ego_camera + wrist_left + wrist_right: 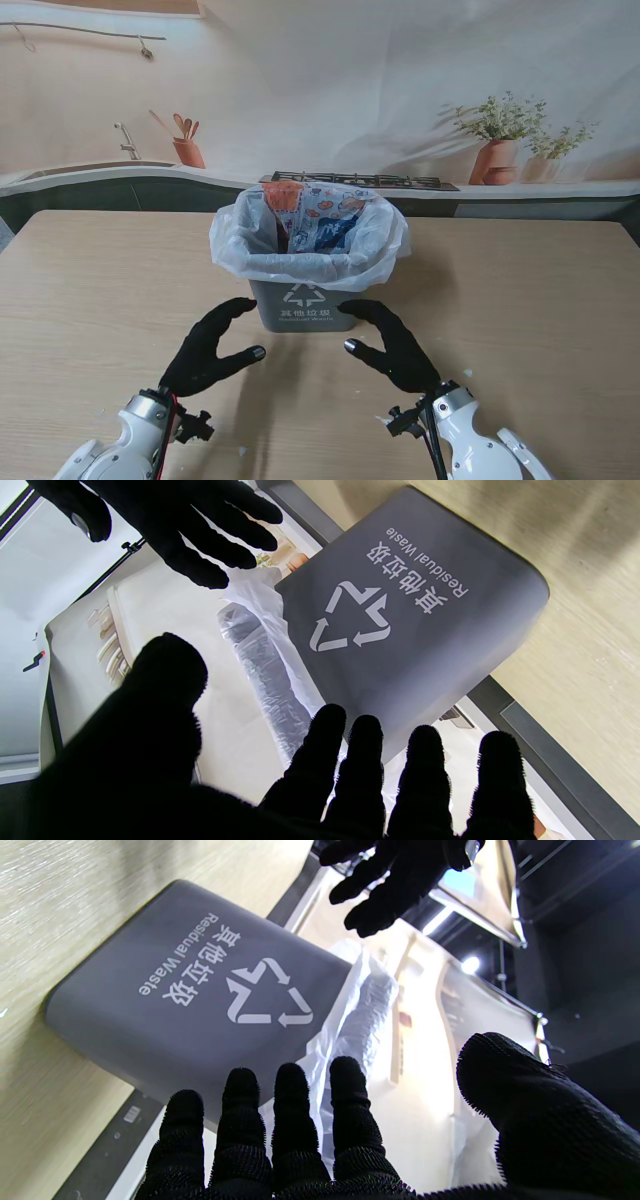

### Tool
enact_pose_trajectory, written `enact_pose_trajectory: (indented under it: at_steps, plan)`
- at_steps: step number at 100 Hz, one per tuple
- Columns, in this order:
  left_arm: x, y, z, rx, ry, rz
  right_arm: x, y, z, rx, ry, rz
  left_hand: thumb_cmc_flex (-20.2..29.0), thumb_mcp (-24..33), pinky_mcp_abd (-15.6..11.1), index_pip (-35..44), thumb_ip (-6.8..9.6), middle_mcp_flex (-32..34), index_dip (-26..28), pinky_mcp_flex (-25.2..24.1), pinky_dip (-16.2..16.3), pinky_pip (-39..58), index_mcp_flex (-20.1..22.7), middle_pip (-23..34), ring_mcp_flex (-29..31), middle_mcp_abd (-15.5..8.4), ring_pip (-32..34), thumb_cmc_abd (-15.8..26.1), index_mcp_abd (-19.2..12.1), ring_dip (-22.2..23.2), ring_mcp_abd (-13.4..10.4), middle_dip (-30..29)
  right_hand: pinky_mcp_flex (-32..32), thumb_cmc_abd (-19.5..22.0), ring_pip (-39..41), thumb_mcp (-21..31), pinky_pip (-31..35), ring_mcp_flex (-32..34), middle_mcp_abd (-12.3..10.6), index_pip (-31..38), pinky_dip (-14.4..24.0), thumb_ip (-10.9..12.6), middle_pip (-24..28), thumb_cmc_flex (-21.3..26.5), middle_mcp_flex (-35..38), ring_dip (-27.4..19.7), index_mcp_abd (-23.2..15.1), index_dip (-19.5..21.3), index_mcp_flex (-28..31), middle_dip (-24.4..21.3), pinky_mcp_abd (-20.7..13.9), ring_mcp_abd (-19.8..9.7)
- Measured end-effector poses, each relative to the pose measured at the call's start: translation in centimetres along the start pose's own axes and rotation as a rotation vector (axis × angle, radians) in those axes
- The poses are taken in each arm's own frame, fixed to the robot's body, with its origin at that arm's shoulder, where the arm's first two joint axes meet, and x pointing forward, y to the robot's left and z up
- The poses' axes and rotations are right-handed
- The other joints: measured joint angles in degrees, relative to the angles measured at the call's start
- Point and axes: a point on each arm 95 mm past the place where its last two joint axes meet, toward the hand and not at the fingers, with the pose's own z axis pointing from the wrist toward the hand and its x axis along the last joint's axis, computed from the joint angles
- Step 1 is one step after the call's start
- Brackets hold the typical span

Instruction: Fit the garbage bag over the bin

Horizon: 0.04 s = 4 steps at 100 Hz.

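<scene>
A small grey bin (304,306) marked "Residual Waste" stands mid-table. A clear white garbage bag (232,245) lines it, its edge folded out over the rim all round; colourful wrappers (318,220) show inside. My left hand (208,347), in a black glove, hovers nearer to me than the bin and to its left, fingers spread and holding nothing. My right hand (393,345) mirrors it on the right, also open. Both wrist views show the bin's front (400,615) (200,990) and the bag's overhang (270,665) (355,1015) ahead of the fingertips, untouched.
The wooden table (530,300) spreads wide around the bin. Behind it hangs a printed kitchen backdrop with a stove (360,181), a utensil pot (187,150) and potted plants (500,140). Small white specks lie on the table near my wrists.
</scene>
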Motion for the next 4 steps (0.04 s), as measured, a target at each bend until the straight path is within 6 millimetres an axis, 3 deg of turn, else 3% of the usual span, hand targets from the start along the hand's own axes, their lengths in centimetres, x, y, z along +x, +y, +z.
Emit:
enact_pose_trajectory:
  at_steps: [4]
  plan:
    - [-0.07, 0.04, 0.06, -0.001, -0.003, -0.001, -0.08, 0.01, -0.01, -0.003, -0.005, 0.0, 0.0, 0.0, 0.0, 0.0, 0.0, 0.0, 0.0, 0.0, 0.0, 0.0, 0.0, 0.0, 0.0, 0.0, 0.0, 0.0, 0.0, 0.0, 0.0, 0.0, 0.0, 0.0, 0.0, 0.0, 0.0, 0.0, 0.0, 0.0, 0.0, 0.0, 0.0, 0.0, 0.0, 0.0, 0.0, 0.0, 0.0, 0.0, 0.0, 0.0]
